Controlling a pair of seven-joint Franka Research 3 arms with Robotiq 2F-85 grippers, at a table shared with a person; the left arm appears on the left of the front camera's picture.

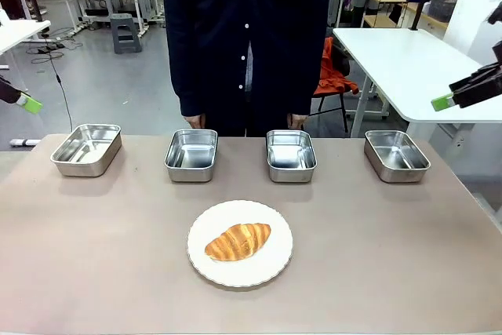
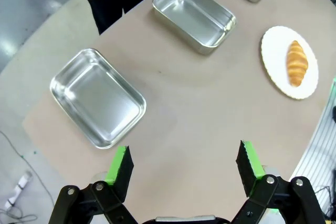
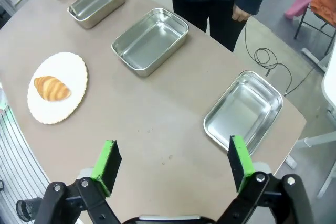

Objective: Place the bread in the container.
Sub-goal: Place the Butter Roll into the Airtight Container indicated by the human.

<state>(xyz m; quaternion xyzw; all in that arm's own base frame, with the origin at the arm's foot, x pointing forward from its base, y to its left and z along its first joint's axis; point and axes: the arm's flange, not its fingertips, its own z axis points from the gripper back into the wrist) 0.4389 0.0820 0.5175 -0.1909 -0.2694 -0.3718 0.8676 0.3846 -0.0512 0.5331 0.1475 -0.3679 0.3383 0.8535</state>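
Four steel containers [image 1: 190,172] lined up beyond the plate [image 1: 271,264], bread [image 1: 238,242] on the plate, left gripper [image 2: 183,153] and right gripper [image 3: 172,148] fingers spread wide

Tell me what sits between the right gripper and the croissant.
Nothing visible. The right gripper hangs open at the right; only bare tabletop lies between it and the croissant on the white plate.

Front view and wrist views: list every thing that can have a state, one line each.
bread, lying on the plate, untouched
plate, carrying the bread
left end pan, empty
left middle pan, empty
right middle pan, empty
right end pan, empty
left gripper, open, holding nothing
right gripper, open, holding nothing
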